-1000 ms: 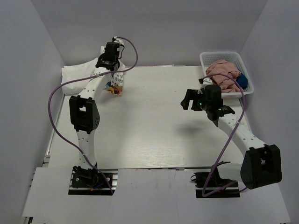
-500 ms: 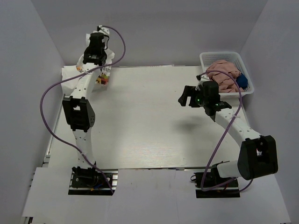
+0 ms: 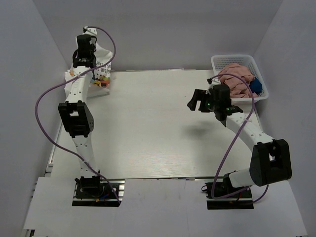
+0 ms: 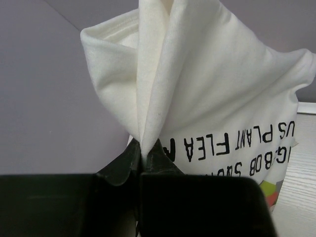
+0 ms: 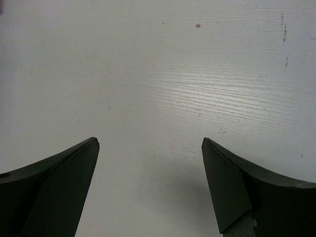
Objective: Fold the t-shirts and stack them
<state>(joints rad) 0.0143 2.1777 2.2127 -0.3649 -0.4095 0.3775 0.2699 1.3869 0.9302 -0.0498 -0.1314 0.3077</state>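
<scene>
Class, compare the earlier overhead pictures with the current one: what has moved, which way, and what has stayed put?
The left end effector, shut on the t-shirt throughout, carried it leftward and back toward the far-left corner. The right end effector drifted slightly left and stayed open above the table, holding nothing. The basket did not move.

You have soft, even light from above in the overhead view: the table (image 3: 148, 128) is bright without glare, and only a faint shadow lies under the right arm (image 3: 244, 129). In your left wrist view the t-shirt (image 4: 207, 74) is sharp and its lettering readable, but the left gripper (image 4: 143, 150) below it is almost black, without detail
</scene>
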